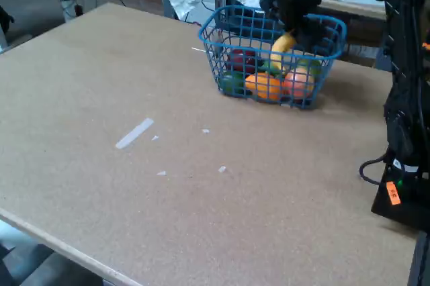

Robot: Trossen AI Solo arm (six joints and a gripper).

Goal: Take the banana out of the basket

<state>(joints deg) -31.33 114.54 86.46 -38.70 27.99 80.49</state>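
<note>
The blue wire basket (222, 48) stands at the back right of the brown table. The yellow banana (283, 47) rises steeply inside it, its lower end among the other fruit and its upper end about level with the rim. My black gripper (295, 31) reaches down from above into the basket's right half and is shut on the banana's upper end. The fingertips are dark and partly merge with the basket's far wall.
In the basket lie an orange fruit (263, 86), a pinkish fruit (297, 82), a dark red one (243, 60) and green ones (232, 83). The arm's black base and cables (403, 131) stand at the right edge. A tape strip (134, 133) marks the table (101, 185).
</note>
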